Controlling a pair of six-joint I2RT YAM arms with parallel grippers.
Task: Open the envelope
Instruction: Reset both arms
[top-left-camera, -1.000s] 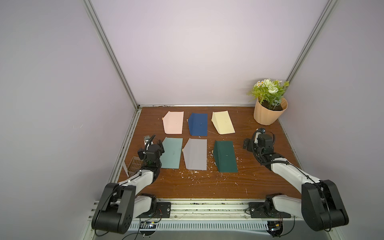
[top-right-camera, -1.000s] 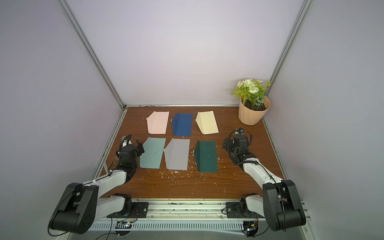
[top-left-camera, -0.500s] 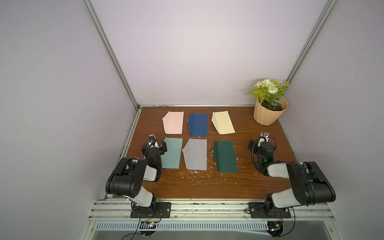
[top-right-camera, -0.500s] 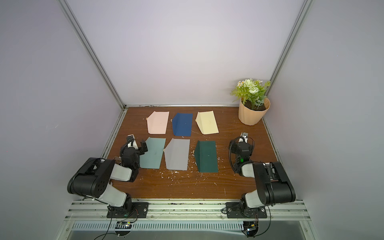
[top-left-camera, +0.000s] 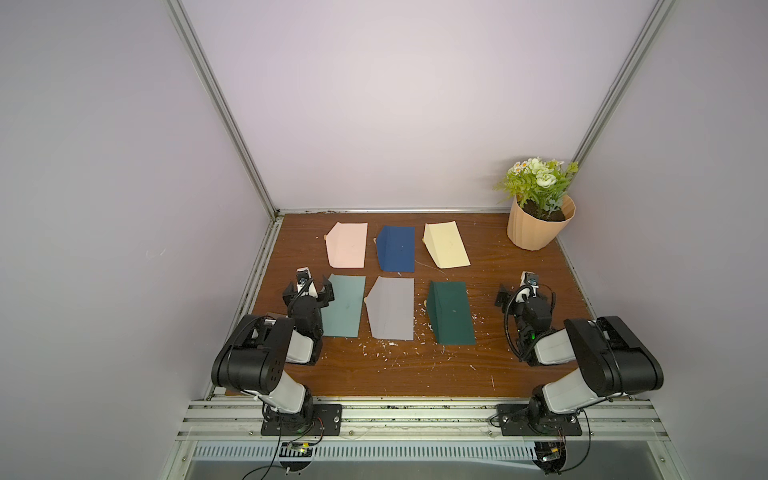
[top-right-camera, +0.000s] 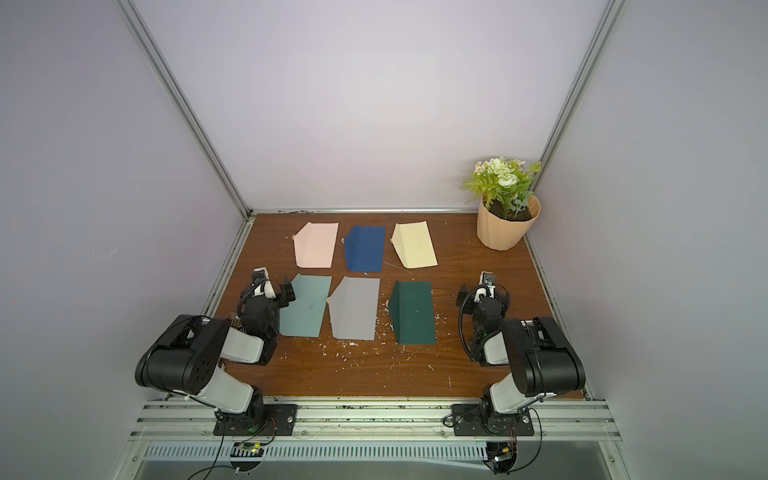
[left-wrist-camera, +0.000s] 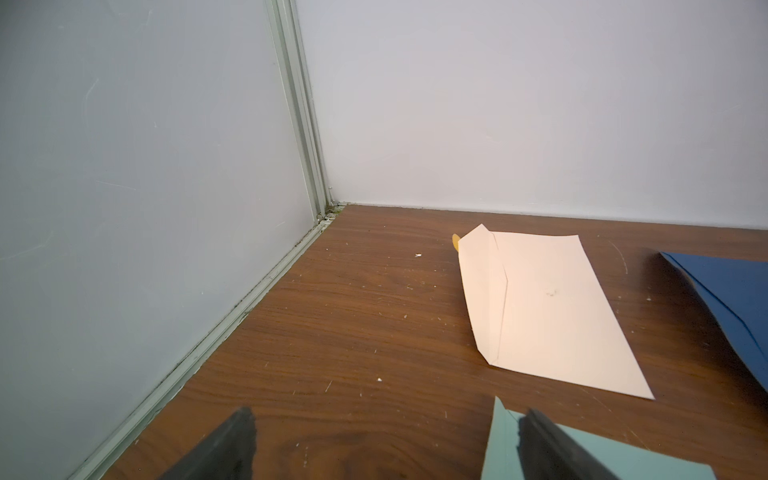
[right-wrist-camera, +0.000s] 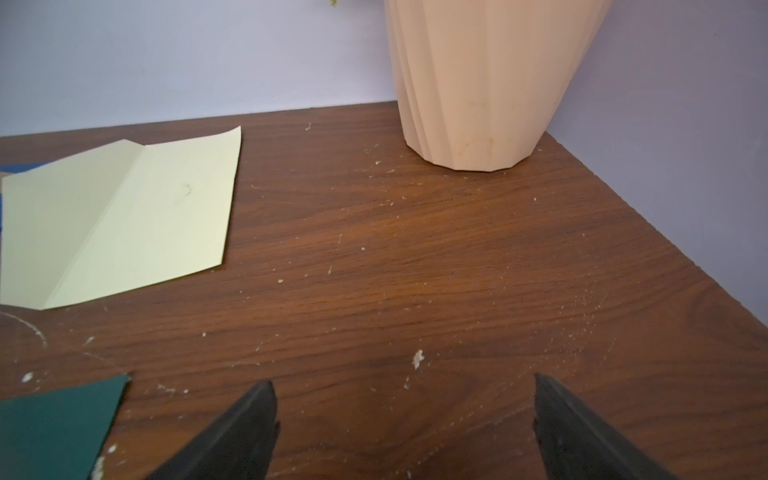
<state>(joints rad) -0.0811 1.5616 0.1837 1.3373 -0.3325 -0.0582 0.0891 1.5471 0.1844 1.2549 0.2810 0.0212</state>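
Note:
Several envelopes lie flat on the wooden table in two rows. The back row is pink (top-left-camera: 347, 245), navy (top-left-camera: 397, 249) and cream (top-left-camera: 446, 245). The front row is teal (top-left-camera: 343, 306), grey (top-left-camera: 391, 308) and dark green (top-left-camera: 451, 312). My left gripper (top-left-camera: 308, 286) is raised at the teal envelope's (left-wrist-camera: 505, 449) far left corner, open, with one finger (left-wrist-camera: 544, 444) over that corner. My right gripper (top-left-camera: 524, 291) stands open over bare wood, right of the dark green envelope (right-wrist-camera: 54, 428). Neither holds anything. In the wrist views the left gripper (left-wrist-camera: 387, 413) and right gripper (right-wrist-camera: 402, 380) show wide gaps.
A beige pot (top-left-camera: 540, 226) with a green plant stands in the back right corner, also seen as the pot (right-wrist-camera: 486, 79) ahead of my right gripper. Walls enclose the table on three sides. Small white paper scraps (top-left-camera: 388, 347) litter the wood near the front row.
Both arms have folded back, their elbows rising over the front of the table. The right gripper drew slightly toward the front. Both grippers stayed open and the envelopes have not moved.

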